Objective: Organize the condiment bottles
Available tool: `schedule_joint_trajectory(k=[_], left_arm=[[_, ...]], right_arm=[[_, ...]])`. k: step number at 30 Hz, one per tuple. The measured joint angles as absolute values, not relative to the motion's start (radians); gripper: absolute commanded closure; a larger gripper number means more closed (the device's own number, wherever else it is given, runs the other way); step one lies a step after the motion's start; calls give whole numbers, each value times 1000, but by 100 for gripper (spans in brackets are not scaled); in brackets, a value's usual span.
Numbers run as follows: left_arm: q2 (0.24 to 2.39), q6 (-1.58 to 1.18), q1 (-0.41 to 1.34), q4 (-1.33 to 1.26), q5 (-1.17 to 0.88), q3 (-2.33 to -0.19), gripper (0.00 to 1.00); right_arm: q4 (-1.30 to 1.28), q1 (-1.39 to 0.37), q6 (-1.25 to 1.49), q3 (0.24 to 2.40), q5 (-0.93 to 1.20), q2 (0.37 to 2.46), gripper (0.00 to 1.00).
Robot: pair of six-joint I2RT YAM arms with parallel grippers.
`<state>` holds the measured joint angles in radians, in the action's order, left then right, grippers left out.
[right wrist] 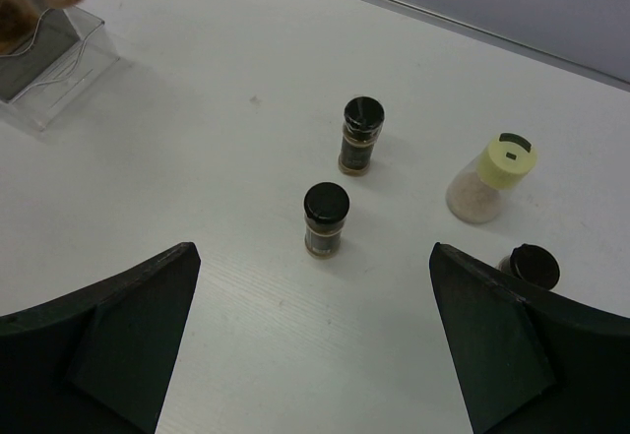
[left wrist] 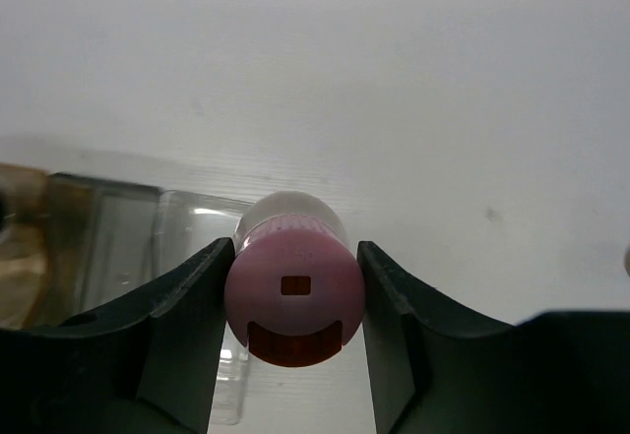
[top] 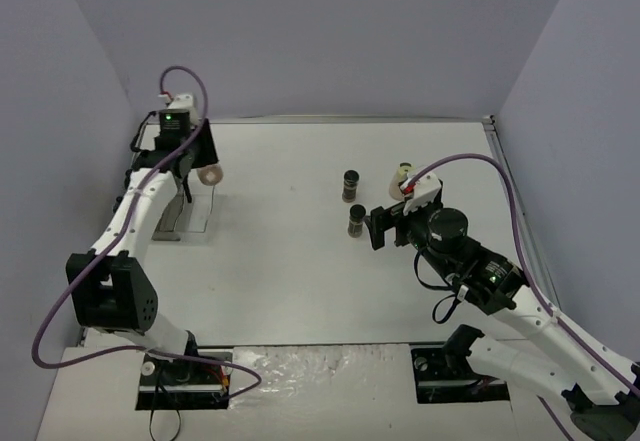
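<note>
Wrist views show left claw (left wrist: 295, 259) gripping pink-capped jar (left wrist: 293, 294), right claw (right wrist: 312, 262) spread wide.

White table (top: 290, 281) holds black-capped jars (right wrist: 326, 219), one yellow-capped jar (right wrist: 489, 183), clear tray (right wrist: 69, 68)

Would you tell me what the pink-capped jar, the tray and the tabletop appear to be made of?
Pink-capped jar: clear body, glass or plastic, I cannot tell which; the cap looks like matte plastic with a moulded slot.
Tray: probably clear glossy plastic, given its see-through walls and bright glints along the edges.
Tabletop: white and matte with faint grain lines, perhaps laminate or painted wood.
</note>
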<state>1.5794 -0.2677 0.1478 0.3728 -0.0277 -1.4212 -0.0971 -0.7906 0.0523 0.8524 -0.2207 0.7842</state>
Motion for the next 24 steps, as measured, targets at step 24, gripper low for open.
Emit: schedule_joint_trajectory(k=[24], left_arm=[[1566,-322,-150,230,101,-1213,93]], right_arm=[[-86,-791,49,819,-210,785,0]])
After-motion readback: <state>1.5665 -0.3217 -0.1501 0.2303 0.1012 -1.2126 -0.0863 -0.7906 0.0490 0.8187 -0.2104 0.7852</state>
